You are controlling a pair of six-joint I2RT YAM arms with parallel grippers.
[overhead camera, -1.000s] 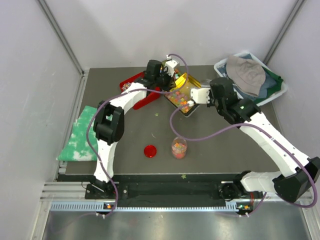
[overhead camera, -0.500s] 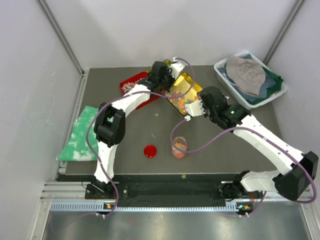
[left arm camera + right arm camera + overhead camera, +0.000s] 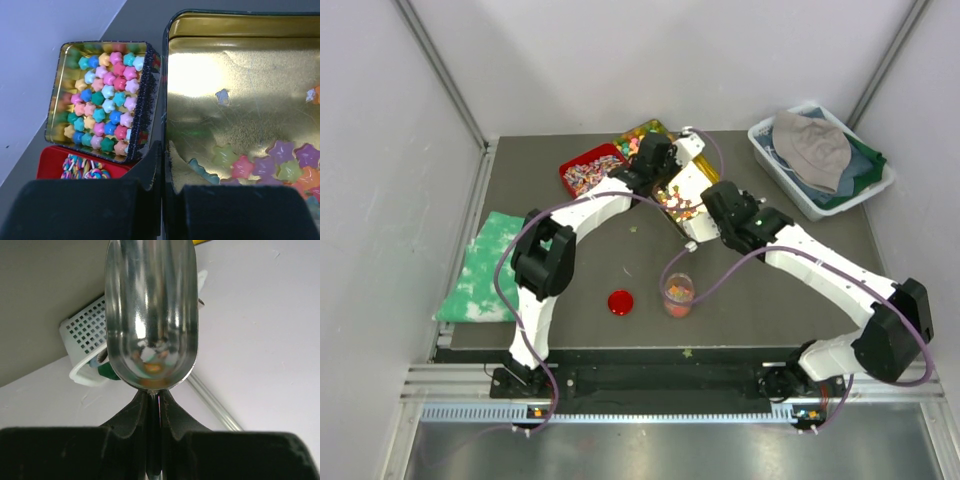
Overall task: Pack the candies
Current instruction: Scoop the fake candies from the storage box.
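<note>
Left end effector (image 3: pixel 161 172) pinches the gold tin (image 3: pixel 240 75) by its wall, candies (image 3: pixel 270 167) just inside; right end effector (image 3: pixel 159 407) clamps a metal scoop (image 3: pixel 150 315).

candies (image 3: pixel 250 167) | glossy multicoloured stars | heaped in one corner of gold tin (image 3: pixel 235 85)

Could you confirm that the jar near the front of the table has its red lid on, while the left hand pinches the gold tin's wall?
Not quite: the lid is off, lying flat on the table beside the open jar, as the top view shows. The rest holds: the left hand does pinch the tin's wall.
</note>
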